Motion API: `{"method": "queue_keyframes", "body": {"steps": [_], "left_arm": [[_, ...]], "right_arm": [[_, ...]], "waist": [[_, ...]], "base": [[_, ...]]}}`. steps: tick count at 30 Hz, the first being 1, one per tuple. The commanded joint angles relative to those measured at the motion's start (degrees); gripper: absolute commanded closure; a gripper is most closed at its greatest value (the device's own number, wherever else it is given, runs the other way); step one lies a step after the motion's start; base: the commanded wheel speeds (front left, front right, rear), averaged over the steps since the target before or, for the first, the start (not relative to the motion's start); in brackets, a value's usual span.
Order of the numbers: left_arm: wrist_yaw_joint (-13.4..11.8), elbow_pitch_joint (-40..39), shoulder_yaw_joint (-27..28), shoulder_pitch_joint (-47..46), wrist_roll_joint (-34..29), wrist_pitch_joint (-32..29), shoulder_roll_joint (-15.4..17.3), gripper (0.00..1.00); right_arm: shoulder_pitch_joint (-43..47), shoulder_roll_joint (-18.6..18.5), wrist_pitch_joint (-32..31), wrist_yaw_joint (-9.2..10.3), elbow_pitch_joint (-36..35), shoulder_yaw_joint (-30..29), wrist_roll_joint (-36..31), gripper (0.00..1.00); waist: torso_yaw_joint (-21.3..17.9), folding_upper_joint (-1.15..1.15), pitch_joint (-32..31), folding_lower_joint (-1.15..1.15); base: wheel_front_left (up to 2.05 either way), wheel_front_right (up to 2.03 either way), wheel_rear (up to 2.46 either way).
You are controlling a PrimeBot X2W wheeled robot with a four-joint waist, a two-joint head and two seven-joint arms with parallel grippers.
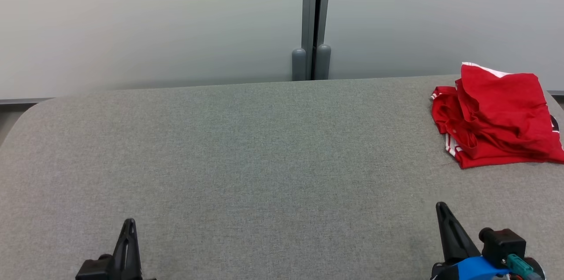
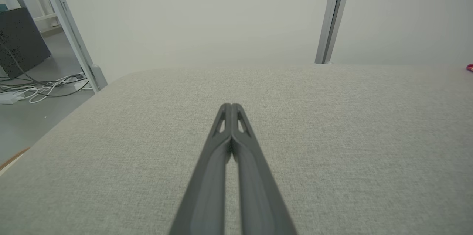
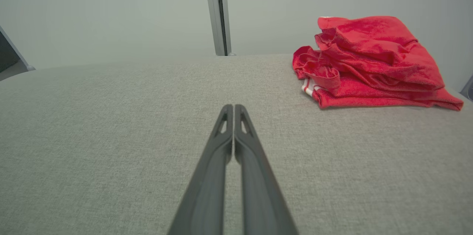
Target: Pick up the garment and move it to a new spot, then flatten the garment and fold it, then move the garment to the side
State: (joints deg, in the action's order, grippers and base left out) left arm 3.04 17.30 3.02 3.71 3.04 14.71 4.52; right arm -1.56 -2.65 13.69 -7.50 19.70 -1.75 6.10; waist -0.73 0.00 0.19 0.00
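So here's where I'm at: the red garment (image 1: 502, 112) is sitting in a rumpled heap at the far right of the grey fabric counter (image 1: 264, 148), pretty much up against the back edge. It's got some white trim poking out at the top and along the left side. It's bunched and loosely folded over on itself, definitely not flat.

My left fingers (image 1: 128, 223) are down at the near left of the counter, pressed together tip to tip with nothing between them. From the left wrist view they're just pointing out over bare grey fabric, well away from the garment.

My right fingers (image 1: 440, 206) are at the near right, also closed up tight and holding nothing. The garment is ahead of them and a bit to the right, not touching.

Behind the counter there are pale wall panels (image 1: 154, 20) with a grey post (image 1: 312, 20) where they meet. Off to the left side, some cables (image 2: 37, 91) are lying on the floor (image 2: 29, 124).
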Motion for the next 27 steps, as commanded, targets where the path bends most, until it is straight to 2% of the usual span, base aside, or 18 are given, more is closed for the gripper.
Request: {"method": "queue_keyframes", "body": {"steps": [1,27], "left_arm": [[0.01,0.49,0.02,0.11,0.11,-0.08,-0.12,1.00],[1.48,-0.80,1.26,-3.39,28.92,-6.97,-0.57,1.00]], "right_arm": [[0.05,0.07,-0.06,0.00,0.45,-0.03,0.13,1.00],[-1.68,-0.07,-6.59,0.00,-1.68,-1.61,27.99,1.00]], "waist": [[0.00,0.00,0.00,0.00],[0.15,0.00,0.00,0.00]], "base": [[0.00,0.00,0.00],[0.00,0.00,0.00]]}}
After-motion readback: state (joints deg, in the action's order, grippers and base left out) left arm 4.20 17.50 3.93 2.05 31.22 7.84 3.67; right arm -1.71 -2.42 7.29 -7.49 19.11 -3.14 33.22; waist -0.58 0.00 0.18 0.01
